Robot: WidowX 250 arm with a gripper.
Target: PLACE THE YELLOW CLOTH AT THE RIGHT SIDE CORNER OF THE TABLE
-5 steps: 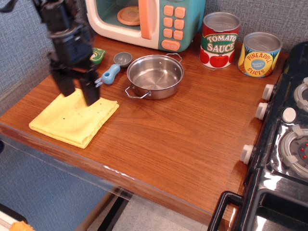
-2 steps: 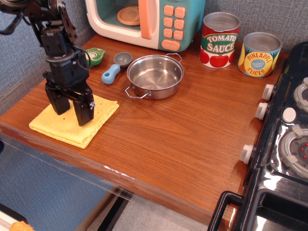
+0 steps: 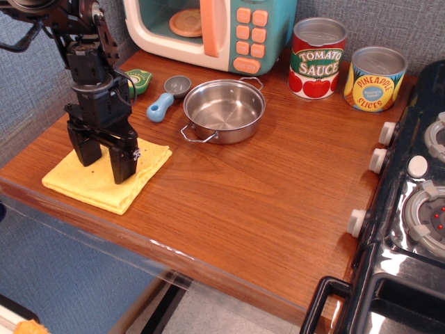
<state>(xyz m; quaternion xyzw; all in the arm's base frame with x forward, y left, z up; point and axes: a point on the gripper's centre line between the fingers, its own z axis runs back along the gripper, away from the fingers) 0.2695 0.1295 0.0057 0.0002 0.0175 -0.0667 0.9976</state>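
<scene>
I see my gripper (image 3: 103, 163) with its jaws spread apart, both black fingers (image 3: 122, 161) pointing straight down onto the yellow cloth (image 3: 104, 177), tips at or just above the fabric; I cannot tell if they touch it. Nothing is clamped between them. The cloth lies flat and folded at the near left corner of the counter (image 3: 264, 209), turned like a diamond, its long axis running from the near left edge up toward the steel pan (image 3: 224, 110), with one corner pointing at that pan. I take the pan as my landmark: it stands upright and empty, a little past the cloth and to its right, apart from it. Just left of the pan lies a blue-handled scoop (image 3: 167, 96), bowl end away from me, and further left a small green item (image 3: 140, 81), partly hidden behind my arm. Behind the pan stands the toy microwave (image 3: 208, 31), door closed, with an orange plate (image 3: 186, 23) inside. To the right of the pan and behind it stand two closed cans, the tomato sauce can (image 3: 317, 58) and then the pineapple slices can (image 3: 375, 78). Far right of the pan, the black toy stove (image 3: 410, 229) butts against the counter's right side.
</scene>
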